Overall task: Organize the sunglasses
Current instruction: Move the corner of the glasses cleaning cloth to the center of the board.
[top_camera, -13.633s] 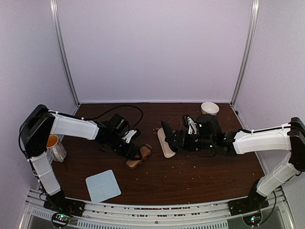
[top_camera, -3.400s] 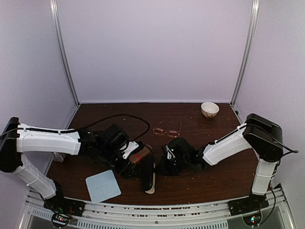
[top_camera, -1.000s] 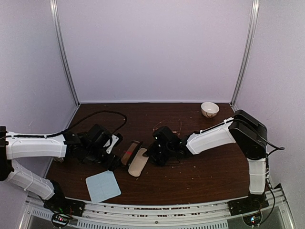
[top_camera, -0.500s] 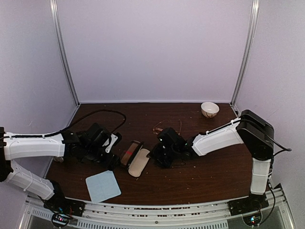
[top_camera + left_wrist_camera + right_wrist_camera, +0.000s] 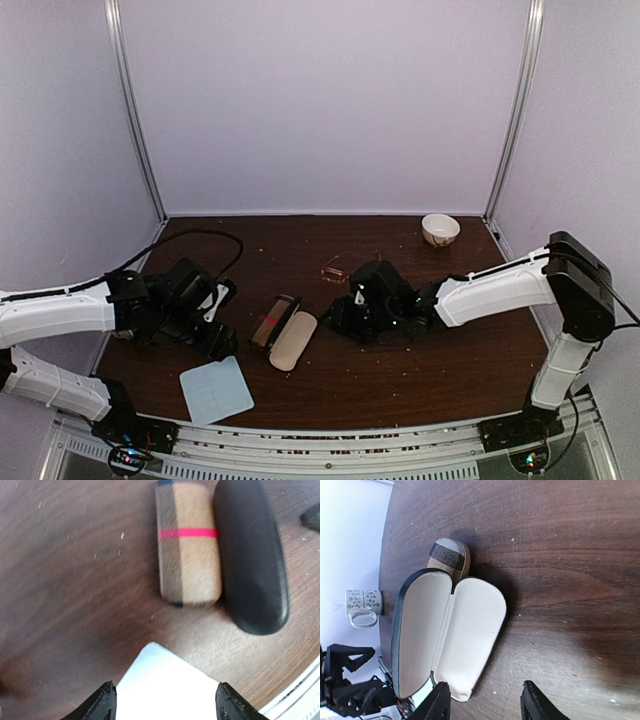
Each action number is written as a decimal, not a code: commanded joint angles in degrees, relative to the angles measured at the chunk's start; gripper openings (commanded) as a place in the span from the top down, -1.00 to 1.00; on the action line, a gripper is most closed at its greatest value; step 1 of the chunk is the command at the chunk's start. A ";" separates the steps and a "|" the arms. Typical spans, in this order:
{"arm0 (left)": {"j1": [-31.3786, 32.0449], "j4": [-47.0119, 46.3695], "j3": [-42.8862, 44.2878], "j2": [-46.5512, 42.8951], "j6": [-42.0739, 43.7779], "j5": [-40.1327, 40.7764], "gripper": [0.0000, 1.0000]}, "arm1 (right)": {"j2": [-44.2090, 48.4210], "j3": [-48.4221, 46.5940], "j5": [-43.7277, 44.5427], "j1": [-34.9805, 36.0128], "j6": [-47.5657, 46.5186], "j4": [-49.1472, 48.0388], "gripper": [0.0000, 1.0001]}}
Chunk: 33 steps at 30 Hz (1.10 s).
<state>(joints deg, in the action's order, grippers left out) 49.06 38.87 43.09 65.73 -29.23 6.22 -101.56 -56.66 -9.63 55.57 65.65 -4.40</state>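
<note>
One pair of sunglasses [image 5: 333,268], thin reddish wire frames, lies on the table behind my right gripper [image 5: 335,318]; the arm hides part of it. A black case [image 5: 293,340] lies open showing its cream lining [image 5: 450,635], right beside a brown wooden case [image 5: 272,320] with a red stripe [image 5: 187,532]. My right gripper [image 5: 487,702] is open and empty, just right of the open case. My left gripper [image 5: 167,702] is open and empty, hovering over a pale blue cloth [image 5: 170,685] left of both cases. From that side the black case [image 5: 252,555] shows only its dark shell.
The pale blue cloth [image 5: 215,390] lies near the front edge. A small white bowl [image 5: 440,229] stands at the back right. A patterned mug [image 5: 362,607] stands at the far left. A black cable [image 5: 215,238] loops behind the left arm.
My right gripper has opened wider and drawn back to the right, away from the open case. The left gripper has pulled back to the left, away from the brown case.
</note>
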 commanded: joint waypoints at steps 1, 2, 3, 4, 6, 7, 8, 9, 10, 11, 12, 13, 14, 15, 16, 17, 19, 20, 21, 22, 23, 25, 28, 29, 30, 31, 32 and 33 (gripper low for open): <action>0.13 2.85 -3.66 -1.80 -6.81 -1.06 -0.40 | 4.92 3.08 3.55 0.00 -11.30 1.77 0.03; 0.34 2.69 -4.61 -2.12 -7.85 -1.26 -0.40 | 5.83 3.41 3.74 0.01 -13.64 2.22 0.03; 0.69 2.52 -5.28 -2.39 -8.70 -1.41 -0.39 | 6.77 3.98 3.73 0.02 -15.48 2.44 0.03; 1.00 2.57 -5.80 -2.43 -9.39 -1.42 -0.39 | 7.73 4.35 4.23 0.13 -17.22 2.98 0.03; 1.85 2.59 -6.66 -2.31 -10.46 -1.38 -0.38 | 9.53 4.89 4.74 0.43 -21.81 3.18 0.03; 2.24 2.58 -6.93 -2.20 -11.17 -1.45 -0.38 | 10.43 4.87 5.07 0.63 -23.90 3.67 0.03; 2.64 2.60 -7.36 -1.93 -11.81 -1.58 -0.36 | 11.24 4.74 4.80 0.92 -26.72 3.88 0.03; 3.15 2.69 -7.62 -1.86 -12.51 -1.63 -0.35 | 11.87 4.24 3.84 1.54 -29.91 4.03 0.03; 3.72 2.95 -7.85 -1.82 -13.38 -1.52 -0.35 | 12.31 3.43 3.53 2.23 -33.08 5.28 0.03; 4.29 3.52 -7.80 -2.02 -14.42 -1.17 -0.34 | 12.54 2.52 3.07 3.08 -36.72 6.49 0.05; 4.96 4.41 -7.61 -2.34 -15.30 -0.73 -0.33 | 12.87 1.68 3.00 4.31 -40.67 7.76 0.06; 5.64 5.56 -7.31 -2.70 -16.35 -0.14 -0.33 | 13.02 0.90 3.61 5.75 -44.17 9.34 0.06; 6.22 6.58 -6.98 -3.13 -17.45 0.09 -0.33 | 12.95 0.27 3.02 7.18 -47.68 10.29 0.06; 6.75 8.14 -6.77 -3.52 -18.42 0.77 -0.33 | 12.56 -0.37 2.00 8.57 -50.72 11.33 0.06; 7.19 9.08 -6.58 -3.85 -19.89 1.40 -0.33 | 11.89 -1.18 1.31 9.79 -53.45 12.19 0.07; 7.35 10.05 -6.53 -4.24 -21.03 2.18 -0.32 | 10.97 -2.46 0.38 11.05 -56.63 12.71 0.08; 7.37 12.69 -6.45 -5.36 -23.50 5.10 -0.32 | 8.33 -5.29 -0.36 14.02 -60.22 14.09 0.11; 7.37 13.87 -6.19 -6.07 -24.65 7.12 -0.32 | 6.92 -7.12 -0.73 15.49 -61.86 14.82 0.12; 7.32 14.98 -5.93 -6.94 -25.73 8.93 -0.32 | 5.33 -8.88 -0.60 16.84 -63.49 15.41 0.13; 7.29 15.75 -5.42 -7.80 -26.34 10.26 -0.33 | 3.76 -10.76 -0.32 18.27 -64.86 15.62 0.15; 7.17 16.25 -5.20 -8.35 -26.64 11.46 -0.34 | 2.08 -12.57 -0.49 19.47 -66.18 15.69 0.17; 6.33 16.65 -5.11 -8.91 -26.78 12.50 -0.35 | -1.58 -16.46 -0.72 21.84 -69.36 16.32 0.19; 5.11 16.28 -5.46 -9.13 -26.56 13.29 -0.35 | -7.59 -21.93 -2.12 24.43 -74.35 16.89 0.22; 4.92 16.24 -5.47 -9.25 -26.48 13.72 -0.35 | -9.61 -23.69 -2.42 25.08 -75.96 17.26 0.24; 4.69 16.09 -5.54 -9.41 -26.37 13.96 -0.35 | -12.04 -25.78 -2.51 25.62 -77.41 18.14 0.25; 4.46 15.92 -5.58 -9.59 -26.24 14.14 -0.35 | -13.86 -27.63 -2.44 26.13 -78.91 19.01 0.27; 4.20 15.77 -5.68 -9.88 -26.08 14.33 -0.35 | -15.57 -29.56 -2.27 26.50 -80.04 19.67 0.28; 3.94 15.41 -5.94 -10.18 -25.89 14.35 -0.36 | -17.21 -31.35 -2.26 26.78 -81.03 20.50 0.31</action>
<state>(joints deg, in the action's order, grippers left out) 53.95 54.37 36.38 56.82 -54.61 17.91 -113.84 -82.37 -11.31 81.17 -7.53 11.73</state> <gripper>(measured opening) 0.675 0.362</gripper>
